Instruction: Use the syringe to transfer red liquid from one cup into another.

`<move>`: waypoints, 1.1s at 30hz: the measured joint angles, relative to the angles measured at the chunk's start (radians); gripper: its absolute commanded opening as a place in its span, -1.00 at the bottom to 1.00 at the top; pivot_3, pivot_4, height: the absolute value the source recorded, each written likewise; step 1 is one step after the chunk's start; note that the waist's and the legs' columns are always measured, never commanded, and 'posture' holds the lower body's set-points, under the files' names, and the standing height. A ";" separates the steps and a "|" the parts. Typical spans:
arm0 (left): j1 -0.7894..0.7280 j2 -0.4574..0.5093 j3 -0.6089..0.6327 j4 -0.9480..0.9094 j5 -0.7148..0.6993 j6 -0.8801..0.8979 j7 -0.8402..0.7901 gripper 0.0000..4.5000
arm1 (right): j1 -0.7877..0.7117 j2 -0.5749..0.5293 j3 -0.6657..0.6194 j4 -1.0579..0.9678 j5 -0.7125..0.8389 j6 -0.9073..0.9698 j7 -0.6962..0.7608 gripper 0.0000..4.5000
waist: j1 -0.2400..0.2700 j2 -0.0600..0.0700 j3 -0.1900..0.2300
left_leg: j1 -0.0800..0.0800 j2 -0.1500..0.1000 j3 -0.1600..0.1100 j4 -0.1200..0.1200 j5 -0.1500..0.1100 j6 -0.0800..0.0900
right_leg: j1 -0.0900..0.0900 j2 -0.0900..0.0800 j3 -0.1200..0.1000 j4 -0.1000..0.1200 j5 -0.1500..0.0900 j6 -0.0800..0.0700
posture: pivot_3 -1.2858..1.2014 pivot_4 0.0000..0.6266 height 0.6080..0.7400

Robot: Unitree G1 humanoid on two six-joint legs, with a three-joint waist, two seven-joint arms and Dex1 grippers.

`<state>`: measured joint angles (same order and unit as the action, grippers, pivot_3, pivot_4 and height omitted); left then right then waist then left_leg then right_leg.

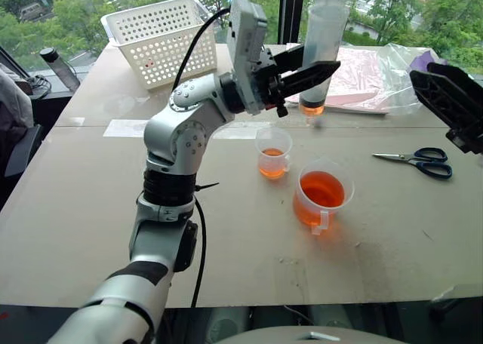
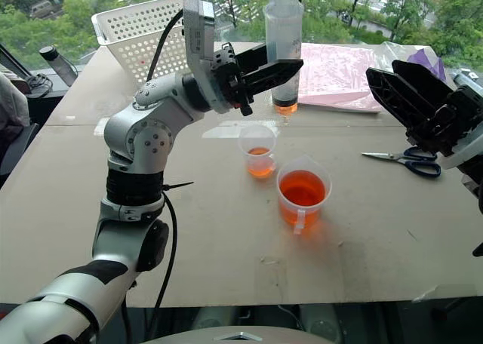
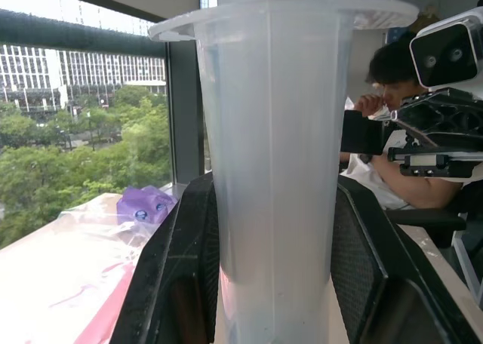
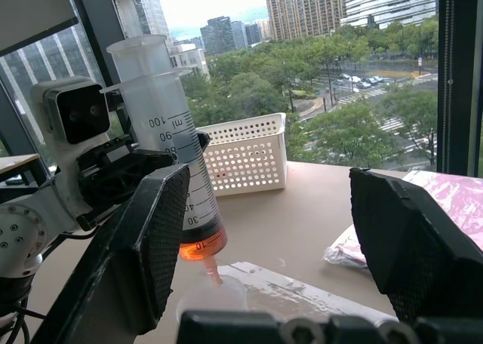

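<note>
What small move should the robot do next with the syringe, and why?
Probably the right tool, open beside it, should press the plunger: the left tool holds the syringe upright above the smaller cup, with little red liquid in its barrel.

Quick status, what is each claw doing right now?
Left claw: closed on the syringe, held upright above the table.
Right claw: open, holding nothing.

The syringe (image 1: 323, 50) has its top cut off by the frame edge.
</note>
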<state>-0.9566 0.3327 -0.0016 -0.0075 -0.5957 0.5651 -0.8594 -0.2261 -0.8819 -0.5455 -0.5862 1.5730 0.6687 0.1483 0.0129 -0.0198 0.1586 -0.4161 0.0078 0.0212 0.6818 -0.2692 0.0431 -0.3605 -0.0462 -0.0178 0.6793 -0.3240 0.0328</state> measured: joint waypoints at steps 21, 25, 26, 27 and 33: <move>0.102 0.014 -0.035 0.148 0.128 -0.164 -0.070 -0.40 | -0.301 0.031 0.225 0.066 -0.157 0.009 0.001 0.60 | -0.001 0.001 0.001 | -0.001 0.000 0.000 0.000 0.000 0.000 | -0.001 -0.001 0.000 0.000 0.000 0.000 | 0.03 -0.52 1.00; 0.134 0.013 -0.031 0.144 0.131 -0.174 -0.072 -0.40 | -0.434 0.106 0.337 0.117 -0.236 0.023 -0.004 0.60 | -0.005 0.001 0.001 | 0.000 0.000 0.000 0.000 0.000 0.000 | -0.001 -0.001 0.000 0.000 0.000 0.000 | 0.03 -0.52 1.00; 0.145 0.012 -0.033 0.143 0.131 -0.175 -0.072 -0.40 | -0.470 0.134 0.368 0.135 -0.259 0.027 -0.005 0.60 | -0.007 0.001 0.001 | 0.000 0.000 0.000 0.000 0.000 0.000 | -0.002 -0.001 0.000 0.001 0.000 0.000 | 0.03 -0.52 1.00; 0.153 0.011 -0.034 0.142 0.133 -0.177 -0.072 -0.40 | -0.510 0.168 0.405 0.160 -0.295 0.030 -0.005 0.60 | -0.009 0.001 0.001 | 0.000 0.000 0.000 0.000 0.000 0.000 | -0.002 -0.001 0.000 0.001 0.000 0.000 | 0.03 -0.52 1.00; 0.172 0.007 -0.038 0.139 0.149 -0.202 -0.070 -0.40 | -0.618 0.274 0.544 0.272 -0.474 0.074 -0.002 0.60 | 0.000 0.001 0.001 | -0.002 0.000 0.000 0.000 0.000 0.000 | -0.003 -0.001 -0.001 0.000 0.000 0.000 | 0.03 -0.52 1.00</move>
<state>-0.7848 0.3399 -0.0400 0.1310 -0.4462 0.3636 -0.9296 -0.8436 -0.6076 -0.0016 -0.3142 1.0994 0.7423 0.1463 0.0131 -0.0188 0.1593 -0.4182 0.0078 0.0213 0.6814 -0.2692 0.0431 -0.3633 -0.0474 -0.0187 0.6793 -0.3239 0.0327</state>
